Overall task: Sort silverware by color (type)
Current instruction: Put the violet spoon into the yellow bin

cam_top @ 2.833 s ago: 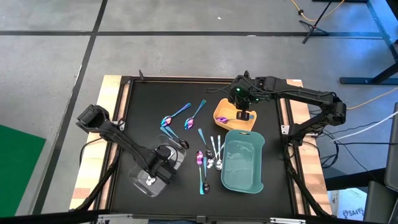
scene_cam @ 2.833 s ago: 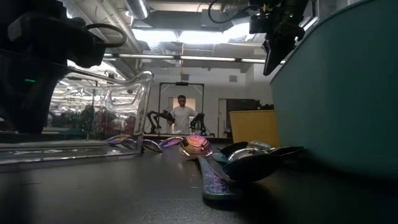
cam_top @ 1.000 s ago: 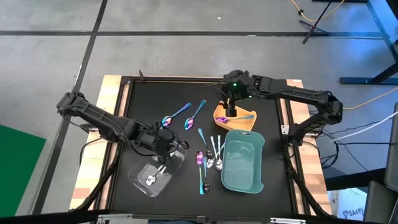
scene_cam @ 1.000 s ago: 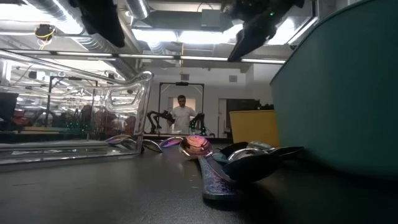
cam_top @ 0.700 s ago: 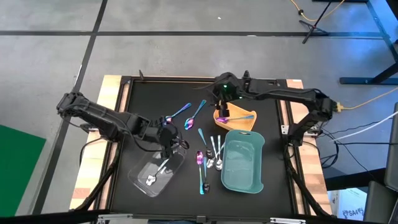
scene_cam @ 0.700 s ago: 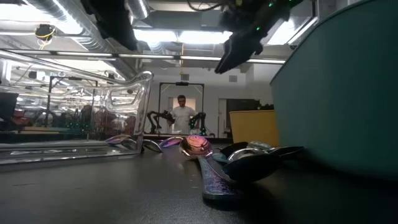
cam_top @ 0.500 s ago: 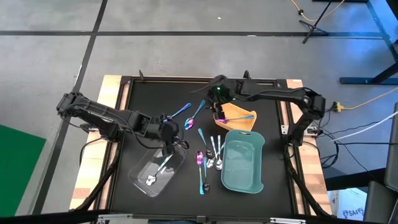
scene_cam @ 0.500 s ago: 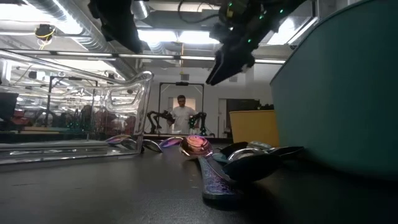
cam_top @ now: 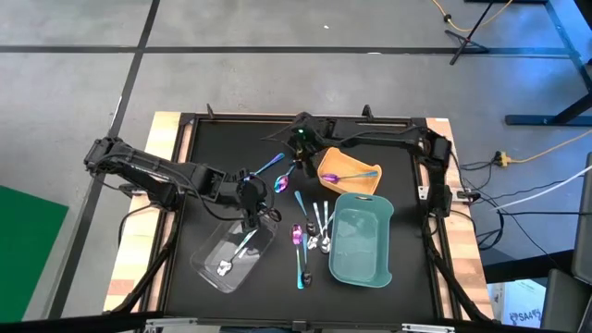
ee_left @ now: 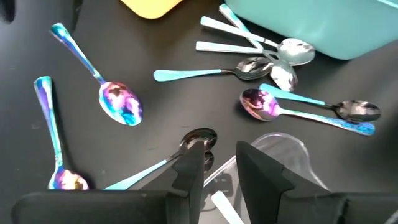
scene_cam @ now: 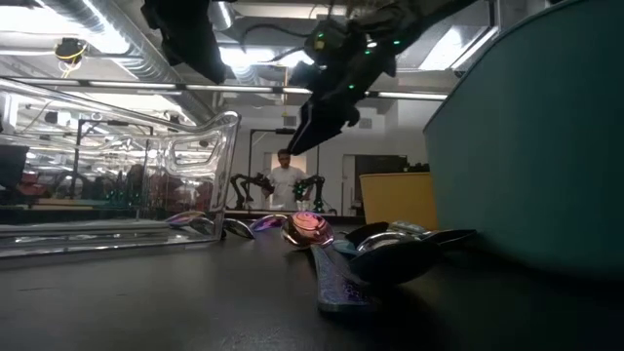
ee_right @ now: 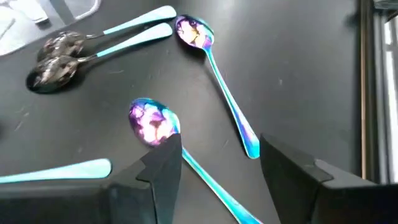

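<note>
Silverware sorting: right gripper over iridescent spoons

The iridescent spoon (ee_right: pixel 152 122) lay near the desk's (cam_top: pixel 213 148) rear-centre edge. The right gripper (ee_right: pixel 221 162) hung above it, jaws wide, having moved there from the yellow tray (cam_top: pixel 350 173). Off-centre closing could skid the spoon. The left gripper (ee_left: pixel 217 163), part-open, gripped nothing visible beside the clear tray (cam_top: pixel 231 259).

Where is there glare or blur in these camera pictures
Low view: bright ceiling lights glare behind the arms, leaving them as dark silhouettes; the clear plastic tray mirrors the room; the near iridescent purple spoon lies blurred. High view: even light, faint shadows on the black table mat. Right wrist view: the right hand, open, is out of focus over the iridescent blue-purple spoon.
</note>
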### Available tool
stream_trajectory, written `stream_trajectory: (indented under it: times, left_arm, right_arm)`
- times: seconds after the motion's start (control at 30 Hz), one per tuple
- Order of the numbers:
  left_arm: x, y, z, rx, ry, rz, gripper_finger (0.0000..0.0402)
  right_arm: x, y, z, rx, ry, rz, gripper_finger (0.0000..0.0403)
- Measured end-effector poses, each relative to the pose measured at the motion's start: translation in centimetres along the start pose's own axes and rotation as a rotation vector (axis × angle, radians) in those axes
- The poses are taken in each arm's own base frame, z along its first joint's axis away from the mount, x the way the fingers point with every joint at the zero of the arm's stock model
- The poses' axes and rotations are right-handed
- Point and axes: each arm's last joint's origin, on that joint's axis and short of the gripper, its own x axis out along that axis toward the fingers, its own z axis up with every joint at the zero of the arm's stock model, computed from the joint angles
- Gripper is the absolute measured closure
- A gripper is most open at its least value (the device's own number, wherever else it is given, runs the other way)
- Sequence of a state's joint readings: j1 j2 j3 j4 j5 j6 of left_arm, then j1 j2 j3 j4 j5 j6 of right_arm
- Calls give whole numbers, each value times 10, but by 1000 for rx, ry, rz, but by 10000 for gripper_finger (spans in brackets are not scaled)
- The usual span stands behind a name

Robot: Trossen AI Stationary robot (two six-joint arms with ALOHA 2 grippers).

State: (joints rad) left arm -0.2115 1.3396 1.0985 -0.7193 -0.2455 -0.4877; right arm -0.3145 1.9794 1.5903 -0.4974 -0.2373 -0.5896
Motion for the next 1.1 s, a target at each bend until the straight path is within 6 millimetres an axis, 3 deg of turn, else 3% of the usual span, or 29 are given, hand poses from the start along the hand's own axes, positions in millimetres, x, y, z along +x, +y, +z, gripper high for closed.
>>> stream_trajectory:
  times: [0.13, 0.53, 1.1]
  left_arm:
    - [0, -1, 1, -2, -6, -8, 315]
    - [0, -1, 1, -3, -13, -12, 315]
    - [0, -1, 2, -14, -23, -16, 315]
  right_arm:
    - [13, -5, 2, 0, 78, 54, 203]
    - [61, -3, -22, -24, 189, 126, 203]
    - [91, 0, -40, -33, 226, 159, 203]
